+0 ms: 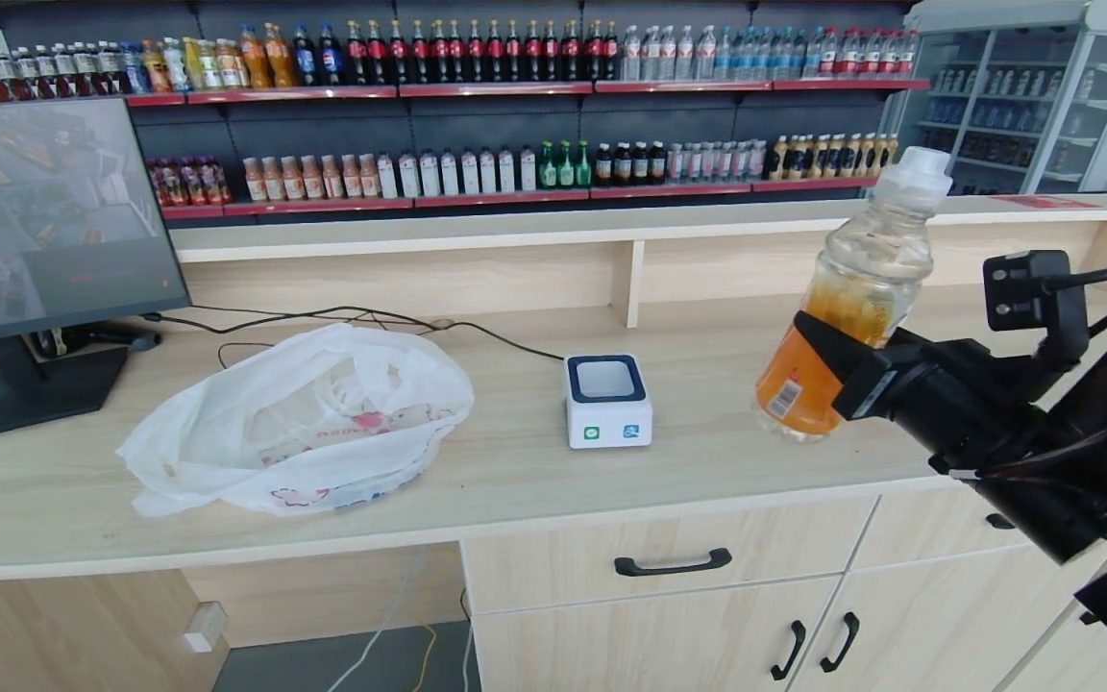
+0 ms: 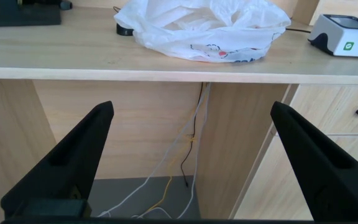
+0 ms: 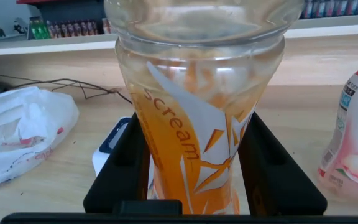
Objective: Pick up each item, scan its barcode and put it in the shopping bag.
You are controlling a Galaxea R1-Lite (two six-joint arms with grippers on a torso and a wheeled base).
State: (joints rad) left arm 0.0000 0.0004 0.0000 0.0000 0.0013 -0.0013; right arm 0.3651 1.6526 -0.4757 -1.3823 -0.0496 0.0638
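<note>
the left gripper is hanging low in front of the desk, its two black wedge-shaped jaws spread wide with nothing between them. past them the left wrist view is taking in the hollow under the pale wood-grain top, where thin cables are dangling.

the right gripper is holding the bottle above the right part of the desk, its flat black jaws pinching the waisted lower body from both sides. close up, the right wrist view is showing clear ribbed plastic, orange drink filling the lower part and a see-through label with white and orange streaks. in the head view the bottle is leaning, its white cap up and away from the robot, a barcode strip facing outward near its base, with the right gripper clamped around the orange part.

the right wrist view is also bringing in a second bottle with a pink and white label, standing on the desk beside the held one.

farther along, the scanner, a small white box with a dark-rimmed glass top, is sitting mid-desk, apart from the bottle. the shopping bag, thin crinkled white plastic with a pink print, is slumping open to the left of the scanner, with something pale inside. a dark monitor is standing at the far left, black cables trailing behind the bag. beyond the desk, red-edged shelves are carrying rows of drink bottles.
</note>
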